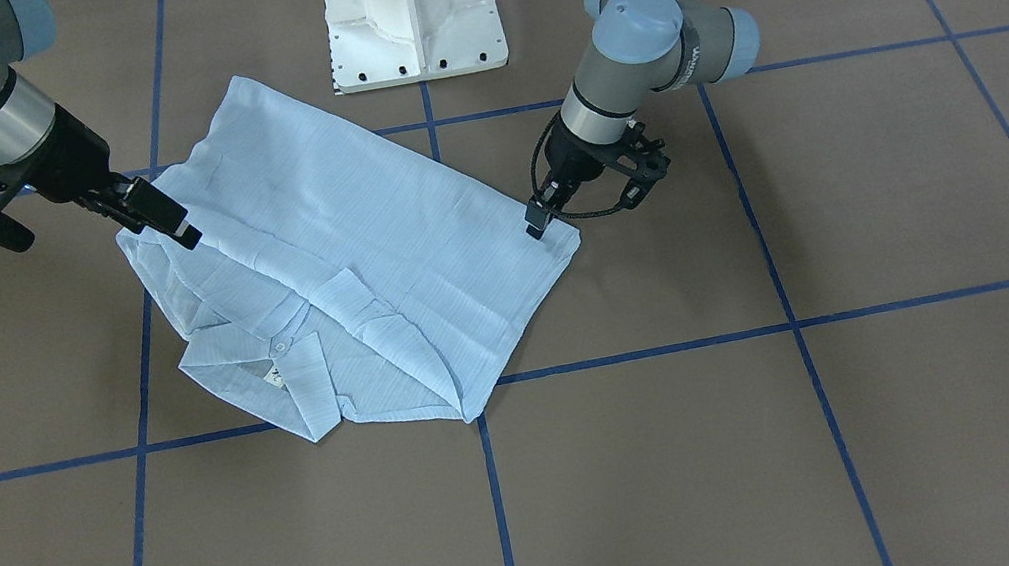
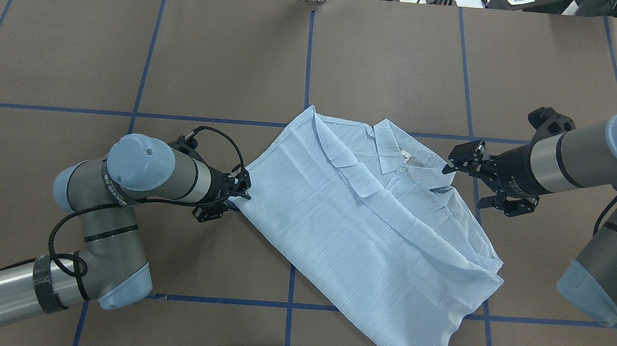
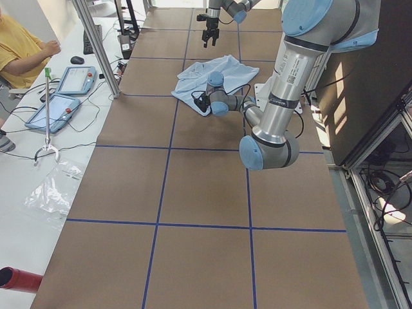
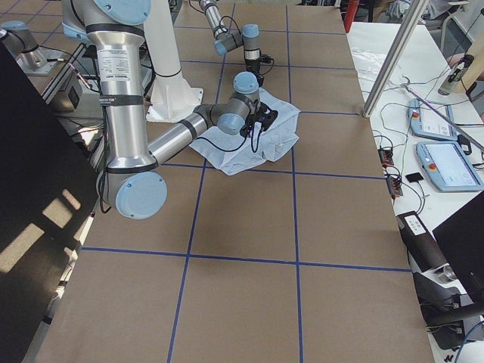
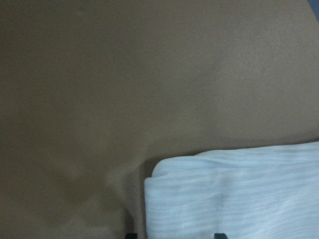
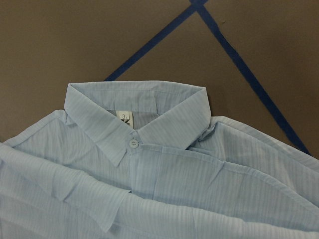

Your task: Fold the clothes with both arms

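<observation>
Seemingly unclenched, left end effector (image 2: 242,189) straddles the shirt (image 2: 370,226) corner; right end effector (image 2: 452,162): cannot tell.

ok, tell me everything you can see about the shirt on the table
The shirt is thin, light-blue, finely striped cloth. It lies partly folded and slanted on the brown table, front up. A small white button closes its pointed collar, and a neck label shows inside. The left gripper straddles one folded corner; the right gripper hovers beside the collar.
</observation>
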Tool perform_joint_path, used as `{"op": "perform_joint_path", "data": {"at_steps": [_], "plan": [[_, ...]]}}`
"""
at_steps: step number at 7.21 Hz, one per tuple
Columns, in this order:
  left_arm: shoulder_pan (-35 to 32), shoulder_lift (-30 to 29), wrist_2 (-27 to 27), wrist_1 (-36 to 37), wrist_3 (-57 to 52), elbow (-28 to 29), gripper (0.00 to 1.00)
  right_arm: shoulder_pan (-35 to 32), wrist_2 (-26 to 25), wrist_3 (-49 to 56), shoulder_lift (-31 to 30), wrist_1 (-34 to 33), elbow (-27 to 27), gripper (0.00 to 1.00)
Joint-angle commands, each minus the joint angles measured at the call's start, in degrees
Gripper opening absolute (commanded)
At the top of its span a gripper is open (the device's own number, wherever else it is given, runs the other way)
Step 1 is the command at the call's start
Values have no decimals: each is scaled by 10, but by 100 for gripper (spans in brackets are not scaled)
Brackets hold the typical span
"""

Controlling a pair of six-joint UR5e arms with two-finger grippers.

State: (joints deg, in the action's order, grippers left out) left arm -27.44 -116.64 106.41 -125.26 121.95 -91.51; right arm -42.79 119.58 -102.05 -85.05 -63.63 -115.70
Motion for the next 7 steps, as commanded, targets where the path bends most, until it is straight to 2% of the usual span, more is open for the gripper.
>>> {"op": "perform_joint_path", "data": {"at_steps": [1,3,4,6,7], "plan": [[-2,-2,-21,25,-8,-18,0,1,-1,-1,3,0,6,100],[-52,-9,-24,53,-90,-24,0,1,-1,-2,4,0,7,100],[-78,-17,-52,53,-129,-9,0,2,-7,-3,5,0,8,100],[-117,-108,-76,39,-149,117,0,2,-19,-7,8,0,13,100],[-123,-168,-107,-12,-152,201,0,2,-19,-7,12,0,13,100]]}}
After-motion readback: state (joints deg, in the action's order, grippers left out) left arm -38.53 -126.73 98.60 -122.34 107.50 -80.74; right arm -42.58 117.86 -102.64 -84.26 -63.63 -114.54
